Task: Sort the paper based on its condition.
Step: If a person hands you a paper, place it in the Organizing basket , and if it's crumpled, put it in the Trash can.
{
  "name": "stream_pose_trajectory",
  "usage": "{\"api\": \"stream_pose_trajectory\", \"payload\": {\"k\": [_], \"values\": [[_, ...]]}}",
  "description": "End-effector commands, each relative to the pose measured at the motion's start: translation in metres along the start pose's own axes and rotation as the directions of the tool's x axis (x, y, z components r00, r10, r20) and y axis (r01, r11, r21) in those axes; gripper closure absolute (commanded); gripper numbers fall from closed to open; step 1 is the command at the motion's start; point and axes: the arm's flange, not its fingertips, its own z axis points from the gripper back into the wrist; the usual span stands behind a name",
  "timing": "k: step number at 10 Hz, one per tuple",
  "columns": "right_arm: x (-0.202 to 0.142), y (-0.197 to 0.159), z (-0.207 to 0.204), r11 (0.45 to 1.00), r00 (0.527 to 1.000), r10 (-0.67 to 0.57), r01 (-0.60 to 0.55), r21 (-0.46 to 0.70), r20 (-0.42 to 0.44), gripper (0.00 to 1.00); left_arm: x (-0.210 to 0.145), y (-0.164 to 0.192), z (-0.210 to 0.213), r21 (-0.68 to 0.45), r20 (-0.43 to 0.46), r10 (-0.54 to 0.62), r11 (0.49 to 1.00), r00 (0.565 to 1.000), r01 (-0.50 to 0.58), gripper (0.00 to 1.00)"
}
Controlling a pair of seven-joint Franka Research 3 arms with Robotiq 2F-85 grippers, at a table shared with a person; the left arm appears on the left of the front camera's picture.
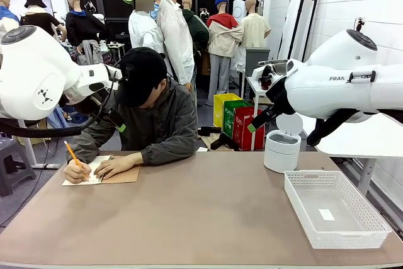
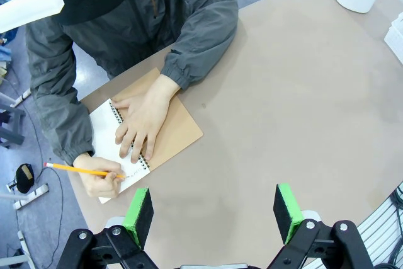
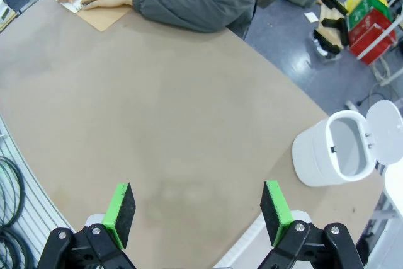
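While the person at the far side bends over the table, we see the paper at the far left of the tabletop. It is a white page lying flat, its edge against the spiral of the notebook, whose brown cover lies beside it. We can tell that the page is bound. The person's writing hand rests on the page's edge and holds an orange pencil with its tip on the sheet. The other hand lies flat across the spiral, pressing down both page and cover.

We find the left gripper above the table, just on the near side of the notebook. Its green pads are spread wide, with nothing between them. The right gripper hangs over bare tabletop, well apart from the paper. Its jaws are likewise fully apart and empty.

On the right side stands a white bin with its lid raised, and nearer to us lies a white basket.
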Motion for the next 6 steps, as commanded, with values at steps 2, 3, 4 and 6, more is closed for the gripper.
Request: {"api": "stream_pose_trajectory", "payload": {"k": [2, 3, 4, 6], "values": [[-0.0002, -0.0007, -0.0001, 1.000, 1.000, 0.001, -0.001, -0.006, -0.004, 0.00, 0.0008, 0.0005, 0.0006, -0.002, -0.006, 0.001, 1.000, 1.000, -0.001, 0.00], [-0.0002, -0.0007, -0.0001, 1.000, 1.000, 0.001, -0.001, -0.006, -0.004, 0.00, 0.0008, 0.0005, 0.0006, -0.002, -0.006, 0.001, 1.000, 1.000, -0.001, 0.00], [-0.0002, -0.0007, -0.0001, 1.000, 1.000, 0.001, -0.001, -0.006, -0.004, 0.00, 0.0008, 0.0005, 0.0006, -0.002, -0.006, 0.001, 1.000, 1.000, -0.001, 0.00], [-0.0002, -0.0007, -0.0001, 1.000, 1.000, 0.001, -0.001, -0.006, -0.004, 0.00, 0.0008, 0.0005, 0.0006, -0.002, -0.006, 0.001, 1.000, 1.000, -0.001, 0.00]]}}
